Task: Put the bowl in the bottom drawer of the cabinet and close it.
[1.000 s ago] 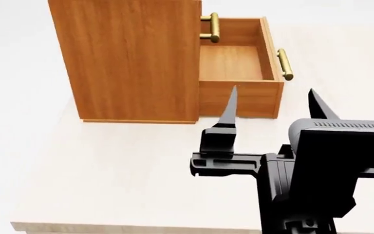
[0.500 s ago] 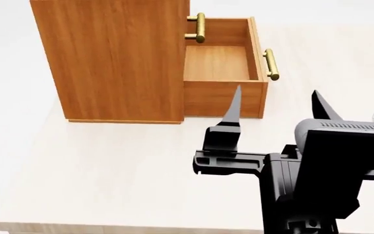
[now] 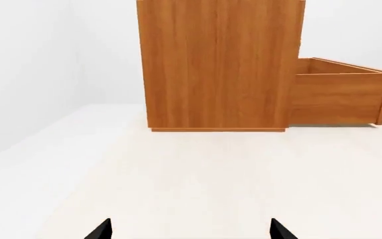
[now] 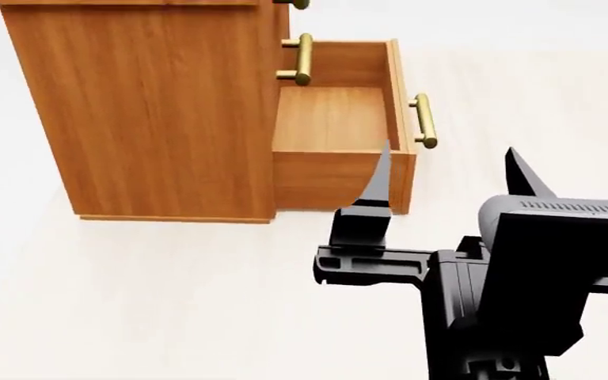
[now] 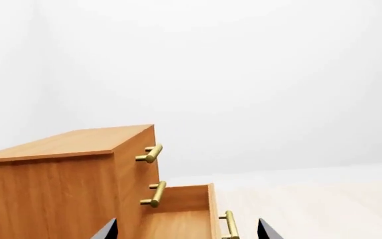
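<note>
head view looks down; both wrist views tilted; all share cabinet point(image 4: 167, 111).

Open drawer: the bottom drawer point(image 4: 336, 119) stands pulled out of the cabinet point(image 4: 156, 111), its bare wood floor open from above, so I can pass in from overhead.
Rim in my way: its near side wall point(image 4: 336, 178) stands between my right gripper point(image 4: 446, 170) and the cavity; my spread fingers are still well short of it.
Overhang: the middle handle point(image 4: 300, 58) juts over the drawer's back end.
Front edge: the brass handle point(image 4: 423, 120) sticks out from the drawer front.
Tabletop: the pale table point(image 4: 177, 301) beside the cabinet leaves me wide passage.
</note>
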Motion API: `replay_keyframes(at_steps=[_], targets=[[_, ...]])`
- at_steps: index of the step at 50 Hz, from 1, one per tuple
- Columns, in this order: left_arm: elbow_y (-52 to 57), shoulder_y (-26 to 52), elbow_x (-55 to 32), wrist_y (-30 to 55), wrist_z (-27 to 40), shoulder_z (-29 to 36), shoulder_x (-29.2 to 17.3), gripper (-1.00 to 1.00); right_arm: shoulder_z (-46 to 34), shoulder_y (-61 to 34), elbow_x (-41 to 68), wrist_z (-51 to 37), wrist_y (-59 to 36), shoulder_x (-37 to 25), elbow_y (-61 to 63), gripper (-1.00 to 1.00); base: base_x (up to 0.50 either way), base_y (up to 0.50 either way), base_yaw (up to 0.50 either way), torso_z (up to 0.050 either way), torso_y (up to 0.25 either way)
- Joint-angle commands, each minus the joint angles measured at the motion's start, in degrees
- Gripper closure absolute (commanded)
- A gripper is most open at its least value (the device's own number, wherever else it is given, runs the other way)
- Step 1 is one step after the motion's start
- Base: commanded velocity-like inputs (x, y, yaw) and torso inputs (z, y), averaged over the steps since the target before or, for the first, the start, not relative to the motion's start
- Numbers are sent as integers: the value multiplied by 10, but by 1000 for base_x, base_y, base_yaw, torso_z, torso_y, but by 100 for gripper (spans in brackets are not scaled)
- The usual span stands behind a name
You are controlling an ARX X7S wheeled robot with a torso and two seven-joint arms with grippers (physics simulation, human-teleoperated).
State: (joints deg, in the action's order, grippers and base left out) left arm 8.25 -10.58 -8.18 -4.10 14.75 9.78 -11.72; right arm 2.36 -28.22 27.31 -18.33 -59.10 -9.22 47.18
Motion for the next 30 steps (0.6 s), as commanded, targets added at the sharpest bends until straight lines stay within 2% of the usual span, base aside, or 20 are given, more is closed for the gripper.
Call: replay_keyframes(at_steps=[1, 30], targets=[[-2, 3, -2, -2, 6, 5, -5, -100, -6, 4, 3, -1, 9, -7, -2, -100, 500, 0, 0, 0, 0], [-3, 5, -10, -5, 19, 18, -14, -100, -15, 4, 10, -3, 26, -22, -10, -100, 500, 0, 0, 0, 0]])
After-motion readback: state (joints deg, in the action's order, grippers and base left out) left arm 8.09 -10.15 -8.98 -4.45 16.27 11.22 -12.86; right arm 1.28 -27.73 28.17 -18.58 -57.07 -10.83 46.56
